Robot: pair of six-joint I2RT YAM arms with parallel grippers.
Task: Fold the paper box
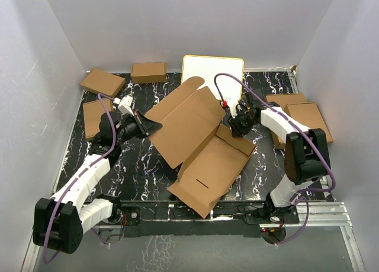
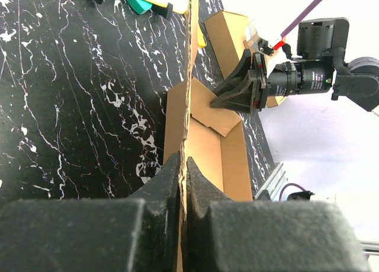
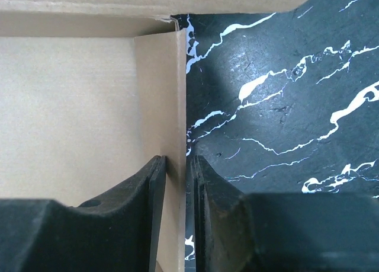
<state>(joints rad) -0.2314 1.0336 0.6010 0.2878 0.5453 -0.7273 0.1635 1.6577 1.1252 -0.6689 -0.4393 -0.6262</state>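
Paper box (image 1: 201, 143): mid-counter, half-formed. One broad panel rises aslant toward the left, and a tray part with a slit lies toward the near edge.
Left pincer (image 2: 183, 165): clenched on the thin edge of the raised panel, with the cardboard pinched between both fingers.
Right pincer (image 3: 176, 165): its fingers straddle an upright side flap at the box's right corner. They have slackened and do not press it.
Counter (image 1: 142, 177): black marble pattern with white veins.
Surroundings: small brown boxes (image 1: 102, 82) at the left, back and right edges, and a white board (image 1: 213, 70) behind.
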